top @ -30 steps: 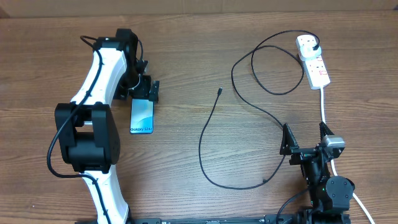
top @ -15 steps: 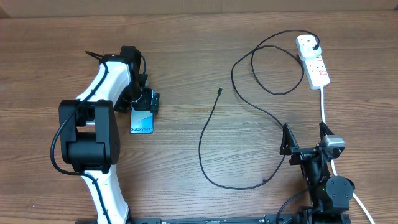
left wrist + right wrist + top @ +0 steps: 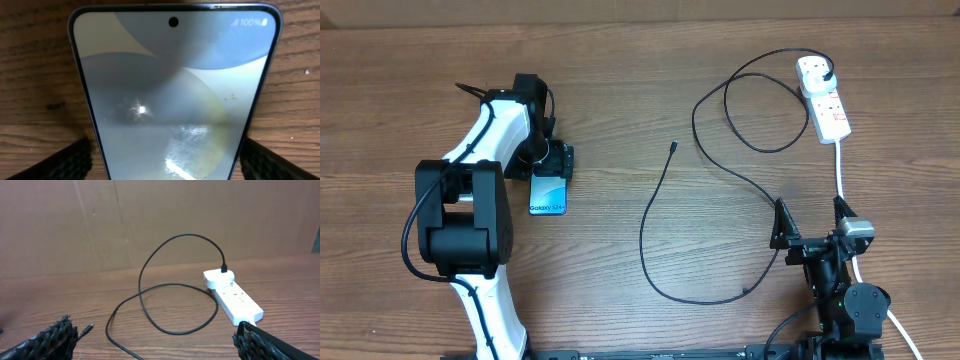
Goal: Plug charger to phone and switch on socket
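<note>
The phone (image 3: pixel 548 192) lies flat on the table at the left, screen up; it fills the left wrist view (image 3: pixel 170 90). My left gripper (image 3: pixel 552 160) straddles its far end, a finger against each long edge (image 3: pixel 165 160). The black charger cable (image 3: pixel 645 230) snakes across the middle of the table. Its connector tip (image 3: pixel 674 147) lies free on the wood, well right of the phone. Its plug (image 3: pixel 830 70) sits in the white socket (image 3: pixel 825 103) at the far right. My right gripper (image 3: pixel 809 215) is open and empty at the near right. Its view shows the socket (image 3: pixel 235 300), the cable (image 3: pixel 150 275) and the tip (image 3: pixel 89 328).
The socket's thick white cord (image 3: pixel 841 165) runs toward the near edge, past my right arm. A brown cardboard wall (image 3: pixel 160 220) stands behind the table. The cable's loops (image 3: pixel 750 120) lie between the tip and the socket.
My left arm has moved a little toward the near edge and its fingers have come in around the phone's far end. The phone, the cable and the right arm have not moved.
</note>
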Controlling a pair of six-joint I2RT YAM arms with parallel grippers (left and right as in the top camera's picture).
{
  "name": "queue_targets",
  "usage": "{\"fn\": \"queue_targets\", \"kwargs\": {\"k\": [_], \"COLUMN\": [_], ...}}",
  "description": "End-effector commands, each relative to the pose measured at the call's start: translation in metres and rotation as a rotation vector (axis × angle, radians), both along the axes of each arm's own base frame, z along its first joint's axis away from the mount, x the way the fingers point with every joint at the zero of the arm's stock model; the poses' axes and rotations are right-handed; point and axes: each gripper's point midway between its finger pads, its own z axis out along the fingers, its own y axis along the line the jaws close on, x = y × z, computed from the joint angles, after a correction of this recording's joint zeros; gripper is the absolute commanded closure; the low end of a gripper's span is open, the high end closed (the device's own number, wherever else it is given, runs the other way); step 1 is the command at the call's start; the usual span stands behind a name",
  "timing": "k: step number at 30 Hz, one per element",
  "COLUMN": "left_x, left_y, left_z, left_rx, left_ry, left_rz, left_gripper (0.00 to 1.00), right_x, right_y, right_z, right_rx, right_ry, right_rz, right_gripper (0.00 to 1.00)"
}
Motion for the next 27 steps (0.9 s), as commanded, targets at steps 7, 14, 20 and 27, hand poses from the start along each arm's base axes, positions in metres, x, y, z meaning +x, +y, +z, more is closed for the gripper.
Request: {"fn": "queue_targets", "kwargs": {"k": [7, 14, 20, 27], "left_x": [-0.0046, -0.0048, -0.0044, 0.0000], "left_y": [0.0033, 0.0034, 0.0035, 0.0033], "left_z": [-0.0014, -0.0014, -0.0010, 0.0081], "left_rx": [0.006, 0.006, 0.007, 0.007], "left_ry": [0.010, 0.011, 0.010, 0.006], "left_rz": [0.013, 0.014, 0.013, 0.013], "left_gripper": [0.42, 0.38, 0.38, 0.39], "right_x": [0.0001, 0.0001, 0.0001, 0.0001], "right_y": [0.0015, 0.0015, 0.0015, 0.0015], "right_z": [-0.0023, -0.0020, -0.0023, -0.0023], "right_rx": [0.003, 0.003, 0.003, 0.003], "right_ry": [-0.001, -0.002, -0.001, -0.001], "right_rz": [0.006, 0.006, 0.006, 0.006], "right_gripper": [0.00, 0.00, 0.00, 0.00]}}
